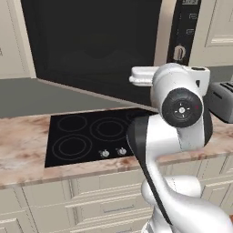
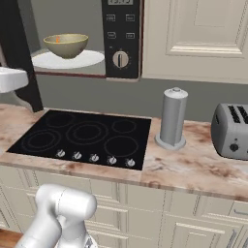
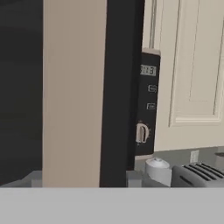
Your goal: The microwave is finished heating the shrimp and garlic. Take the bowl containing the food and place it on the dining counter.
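Claw (image 3: 85, 179) jaws parted, astride the edge of the dark-glass microwave door (image 3: 74, 96), not visibly pinching it. My read: door swung wide so the cavity is reachable. Past the door from the claw, inside the big black microwave (image 2: 121, 34), sits the round olive-tan bowl (image 2: 66, 44) on a flat white plate (image 2: 92, 60), w/ small orange shrimp (image 2: 57, 38) peeking over the rim; garlic too small to tell. Right of claw: round knob (image 3: 141, 132), grey cylindrical canister (image 3: 157, 170), silver toaster (image 3: 199, 175). Next, I judge: back off, reach in for the bowl.

The microwave (image 2: 87, 38) stands open above the cooktop. Inside it, the olive-tan bowl (image 2: 66, 45) sits upright. An orange shrimp (image 2: 57, 39) shows inside the bowl.
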Controlling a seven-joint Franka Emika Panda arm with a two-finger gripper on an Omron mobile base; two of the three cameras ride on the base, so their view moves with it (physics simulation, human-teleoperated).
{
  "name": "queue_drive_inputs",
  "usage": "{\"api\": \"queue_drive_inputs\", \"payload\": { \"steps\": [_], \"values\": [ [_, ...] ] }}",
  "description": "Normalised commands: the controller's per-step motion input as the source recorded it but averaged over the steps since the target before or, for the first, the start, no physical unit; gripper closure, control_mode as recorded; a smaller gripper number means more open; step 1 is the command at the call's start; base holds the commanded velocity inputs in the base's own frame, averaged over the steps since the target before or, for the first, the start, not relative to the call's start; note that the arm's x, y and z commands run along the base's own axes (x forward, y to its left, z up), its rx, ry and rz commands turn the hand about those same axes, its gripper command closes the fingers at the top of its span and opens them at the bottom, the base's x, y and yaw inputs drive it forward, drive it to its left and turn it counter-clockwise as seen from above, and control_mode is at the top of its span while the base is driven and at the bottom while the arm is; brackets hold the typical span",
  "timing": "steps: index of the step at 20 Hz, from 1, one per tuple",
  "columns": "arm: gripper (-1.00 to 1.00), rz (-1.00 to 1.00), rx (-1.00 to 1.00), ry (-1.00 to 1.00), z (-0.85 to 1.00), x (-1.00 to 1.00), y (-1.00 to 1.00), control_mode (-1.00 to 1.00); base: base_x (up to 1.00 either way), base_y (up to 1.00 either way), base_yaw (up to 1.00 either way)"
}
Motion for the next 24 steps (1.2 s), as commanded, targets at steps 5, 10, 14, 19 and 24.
{"api": "queue_drive_inputs", "payload": {
  "steps": [5, 10, 14, 19, 24],
  "values": [
    [-1.0, -0.03, 0.0, 0.0, -0.04, -1.0, 0.09, -1.0, 0.0, 0.0, 0.0],
    [-1.0, -0.03, -0.03, 0.0, -0.19, -1.0, 0.11, -1.0, 0.0, 0.0, 0.0],
    [-1.0, -0.01, -0.04, 0.0, -0.33, -1.0, 0.03, -1.0, 0.0, 0.0, 0.0],
    [-1.0, 0.0, -0.06, 0.0, -0.57, -1.0, 0.0, -1.0, 0.0, 0.0, 0.0],
    [-1.0, 0.0, -0.1, -0.03, -0.79, -1.0, -0.07, -1.0, 0.0, 0.0, 0.0]
  ]
}}
